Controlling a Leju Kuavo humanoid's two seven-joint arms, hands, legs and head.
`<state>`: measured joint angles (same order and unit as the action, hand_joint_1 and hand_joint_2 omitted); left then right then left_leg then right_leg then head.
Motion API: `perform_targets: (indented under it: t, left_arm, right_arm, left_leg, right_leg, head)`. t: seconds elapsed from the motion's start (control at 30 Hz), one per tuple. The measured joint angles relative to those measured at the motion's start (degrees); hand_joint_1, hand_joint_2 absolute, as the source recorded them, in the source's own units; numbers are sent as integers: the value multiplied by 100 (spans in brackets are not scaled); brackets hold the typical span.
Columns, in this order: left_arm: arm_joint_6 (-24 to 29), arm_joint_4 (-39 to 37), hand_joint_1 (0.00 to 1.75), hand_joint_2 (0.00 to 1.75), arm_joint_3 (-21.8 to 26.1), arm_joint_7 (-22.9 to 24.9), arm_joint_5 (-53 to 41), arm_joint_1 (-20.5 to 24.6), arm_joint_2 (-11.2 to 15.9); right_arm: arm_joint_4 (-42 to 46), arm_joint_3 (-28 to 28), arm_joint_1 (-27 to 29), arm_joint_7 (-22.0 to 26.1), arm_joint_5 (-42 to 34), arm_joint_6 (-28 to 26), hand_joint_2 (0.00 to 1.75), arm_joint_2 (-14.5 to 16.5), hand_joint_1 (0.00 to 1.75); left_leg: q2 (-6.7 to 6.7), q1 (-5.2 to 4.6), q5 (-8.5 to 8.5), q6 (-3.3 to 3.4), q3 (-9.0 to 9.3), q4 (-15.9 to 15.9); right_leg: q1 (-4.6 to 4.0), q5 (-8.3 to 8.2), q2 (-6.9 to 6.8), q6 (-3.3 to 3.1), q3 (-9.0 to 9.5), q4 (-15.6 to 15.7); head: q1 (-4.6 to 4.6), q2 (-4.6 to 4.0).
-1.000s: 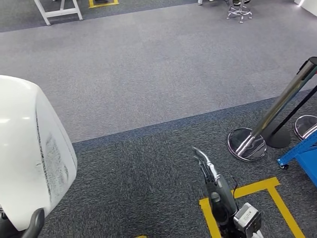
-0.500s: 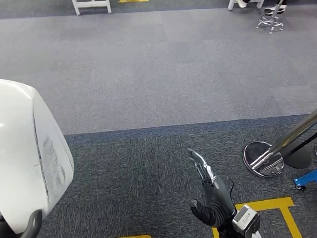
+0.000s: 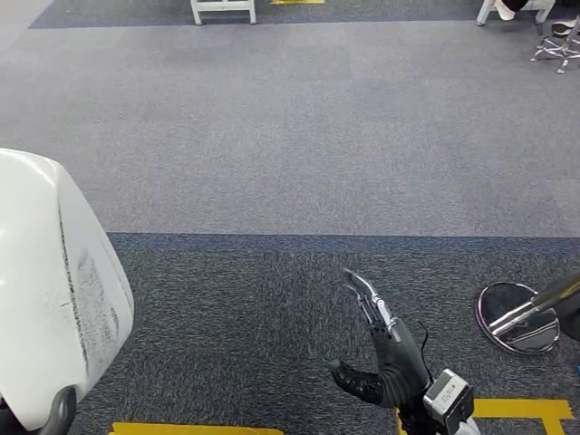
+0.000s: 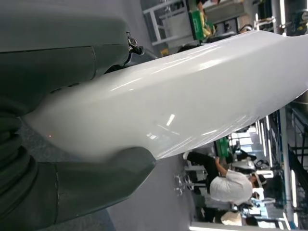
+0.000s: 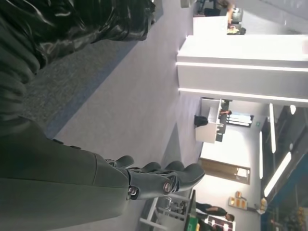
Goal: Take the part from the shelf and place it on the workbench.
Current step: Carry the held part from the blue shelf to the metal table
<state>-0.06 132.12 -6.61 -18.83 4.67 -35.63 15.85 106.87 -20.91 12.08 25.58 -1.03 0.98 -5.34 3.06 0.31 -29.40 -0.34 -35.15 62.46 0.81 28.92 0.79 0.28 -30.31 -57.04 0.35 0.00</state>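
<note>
The left hand (image 4: 54, 144) grips the glossy white part (image 3: 54, 290) low at the robot's left (thumb and fingers clamped across it); the right hand (image 3: 383, 353) is empty, fingers spread. Beyond lie grey carpet (image 3: 287, 136) and distant table legs (image 3: 222, 11). This looks like the carrying step: next, reach the workbench.

Right hand (image 3: 386, 358): dark grey casing, slim silver-and-black fingers (image 3: 369, 299), a thick dark thumb; a thin black cable is seen at the wrist, beside a silver box-shaped module (image 3: 448, 399). Left hand (image 4: 54, 120): matte dark grey shells, ribbed cover, a small metal screw (image 4: 132, 44).
</note>
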Motion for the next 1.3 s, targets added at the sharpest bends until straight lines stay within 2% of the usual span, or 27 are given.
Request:
perform_targets:
  t: [0.07, 0.1, 0.13, 0.17, 0.2, 0.27, 0.33, 0.4, 0.43, 0.5, 0.53, 0.57, 0.6, 0.63, 0.67, 0.7, 0.77, 0.83, 0.87, 0.93, 1.0, 1.07, 1.1, 1.13, 1.17, 1.23, 1.3]
  left_arm:
    - [14, -1, 175, 175, -1, -6, -11, -3, 4]
    - [22, -1, 175, 175, -2, -12, -22, -11, 4]
    - [31, -2, 175, 175, -4, -24, -33, -24, 3]
    - [42, -1, 175, 175, -4, -38, -43, -43, 3]
    - [50, -1, 175, 175, -4, -56, -49, -67, 2]
    - [63, 1, 175, 175, -4, -88, -55, -107, 3]
    - [71, 5, 175, 175, -4, -106, -71, -133, 0]
    - [77, 13, 175, 175, -5, -111, -104, -177, -10]
    - [79, 19, 175, 175, -5, -110, -124, -203, -18]
    - [80, 33, 175, 175, -6, -110, -151, -227, -33]
    - [80, 38, 175, 175, -6, -110, -158, -231, -41]
    - [79, 40, 175, 175, -6, -110, -161, -229, -46]
    - [76, 40, 175, 175, -6, -110, -161, -230, -51]
    - [71, 40, 175, 175, -6, -110, -161, -230, -57]
    - [63, 40, 175, 175, -6, -110, -161, -231, -61]
    - [53, 40, 175, 175, -6, -110, -159, -231, -64]
    - [27, 40, 175, 175, -6, -109, -142, -228, -68]
    - [-6, 40, 175, 175, -7, -107, -119, -226, -70]
    - [-20, 40, 175, 175, -7, -106, -113, -226, -71]
    - [-39, 41, 175, 175, -9, -106, -109, -235, -74]
    - [-48, 42, 175, 175, -10, -105, -109, -231, -74]
    - [-52, 42, 175, 175, -10, -102, -109, -218, -72]
    - [-55, 41, 175, 175, -10, -97, -109, -213, -70]
    - [-59, 40, 175, 175, -11, -92, -109, -212, -71]
    - [-66, 40, 175, 175, -11, -88, -109, -213, -70]
    - [-75, 40, 175, 175, -13, -82, -110, -213, -71]
    - [-78, 40, 175, 175, -13, -79, -113, -207, -70]
  right_arm:
    - [-7, 1, 10, -1, 0, 3, 175, 3, 0]
    - [-14, 0, 15, -1, 1, 8, 175, 3, 0]
    - [-21, -3, 16, -1, 6, 14, 175, 3, 0]
    - [-28, -7, 14, -1, 14, 21, 175, 3, 0]
    - [-34, -13, 11, 1, 25, 29, 175, 3, 0]
    - [-45, -33, 2, 7, 46, 39, 175, 3, 0]
    - [-56, -49, -6, 14, 61, 43, 175, 3, 0]
    - [-61, -64, -11, 18, 87, 43, 175, 3, 0]
    - [-63, -74, -11, 19, 103, 41, 175, 3, 0]
    - [-66, -89, -5, 27, 130, 28, 175, 3, 0]
    - [-69, -92, 1, 31, 138, 19, 175, 3, 0]
    - [-75, -96, 11, 34, 144, 10, 175, 3, 0]
    - [-83, -99, 22, 33, 148, 3, 175, 3, 0]
    - [-91, -103, 31, 34, 151, -2, 175, 3, 0]
    - [-97, -106, 37, 34, 155, -7, 175, 3, 0]
    - [-101, -107, 40, 34, 157, -11, 175, 3, 0]
    - [-103, -107, 41, 34, 161, -18, 175, 3, 0]
    - [-105, -107, 49, 36, 163, -24, 175, 3, 0]
    - [-106, -108, 55, 37, 166, -25, 175, 3, 0]
    - [-106, -108, 63, 39, 170, -28, 175, 3, 0]
    - [-106, -103, 65, 44, 170, -34, 175, 4, 0]
    - [-106, -95, 85, 45, 168, -39, 175, 5, 0]
    - [-107, -92, 95, 44, 168, -41, 175, 5, 0]
    - [-108, -90, 102, 44, 167, -42, 175, 5, 0]
    - [-109, -88, 103, 43, 168, -42, 175, 5, 0]
    - [-110, -87, 101, 44, 168, -42, 175, 5, 0]
    - [-110, -86, 101, 43, 168, -42, 175, 5, 0]
  left_leg:
    - [-199, 5, -368, -38, -331, 732]
    - [-224, 12, -474, -50, -465, 1030]
    - [-234, 16, -482, -56, -520, 1163]
    - [-247, 17, -373, -55, -454, 1054]
    - [-288, 15, -185, -45, -283, 735]
    - [-514, -16, 119, 4, 122, -40]
    - [-646, -62, 182, 73, 282, -386]
    - [-543, -78, 188, 144, 269, -415]
    - [-492, -69, 200, 177, 274, -435]
    - [-393, -36, 228, 247, 290, -473]
    - [-346, -30, 233, 269, 286, -475]
    - [-291, -29, 234, 285, 281, -474]
    - [-230, -30, 235, 292, 280, -473]
    - [-165, -31, 234, 294, 282, -471]
    - [-97, -31, 233, 293, 288, -468]
    - [-28, -29, 230, 288, 296, -463]
    - [100, -30, 212, 258, 295, -438]
    - [217, -27, 212, 194, 254, -413]
    - [276, -20, 224, 154, 231, -411]
    - [335, 2, 234, 81, 200, -403]
    - [138, -6, 57, 32, 76, -135]
    - [-135, -4, -302, -2, -235, 542]
    - [-194, 5, -444, -17, -402, 900]
    - [-222, 14, -496, -27, -503, 1122]
    - [-239, 19, -442, -32, -505, 1144]
    - [-316, 18, -85, -15, -190, 559]
    - [-513, -22, 157, 38, 190, -166]
  right_leg:
    - [-20, 18, -144, -36, 7, 0]
    - [-27, 26, -219, -43, 10, -1]
    - [-31, 34, -292, -44, 15, -2]
    - [-32, 44, -359, -39, 25, -3]
    - [-33, 57, -420, -30, 44, -3]
    - [-50, 94, -526, 10, 82, -11]
    - [-75, 125, -619, 63, 105, -18]
    - [-73, 148, -704, 125, 128, -6]
    - [-63, 185, -652, 161, 124, -28]
    - [-43, 412, -376, 218, -24, -356]
    - [-34, 587, -219, 229, -191, -699]
    - [-29, 759, -136, 234, -396, -1107]
    - [-28, 863, -106, 239, -586, -1454]
    - [-26, 865, -96, 240, -708, -1642]
    - [-24, 747, -88, 239, -726, -1602]
    - [-20, 538, -66, 232, -637, -1344]
    - [6, 138, 151, 214, -315, -558]
    - [21, 23, 349, 183, -106, -123]
    - [14, 42, 357, 158, -80, -92]
    - [7, 19, 237, 83, -51, -61]
    - [16, -4, 95, 8, -19, -10]
    - [4, 5, -55, -36, -6, 1]
    - [-6, 13, -134, -47, -4, 0]
    - [-12, 22, -210, -53, -1, -1]
    - [-16, 30, -280, -51, 7, -1]
    - [-18, 55, -405, -33, 44, -2]
    - [-39, 92, -506, 13, 80, -8]
  head:
    - [-12, 0]
    - [-12, 0]
    - [-11, 0]
    - [-13, 0]
    - [-13, 0]
    - [-14, 0]
    - [-11, 0]
    - [-11, 1]
    - [-7, 1]
    - [15, 1]
    - [29, 1]
    - [34, 1]
    - [37, 0]
    - [37, 0]
    - [37, 0]
    - [38, 0]
    - [38, 0]
    - [33, 1]
    - [30, 1]
    - [29, 1]
    - [7, 1]
    - [-14, 0]
    - [-14, 0]
    - [-15, 0]
    - [-14, 0]
    - [-16, 0]
    - [-17, 0]
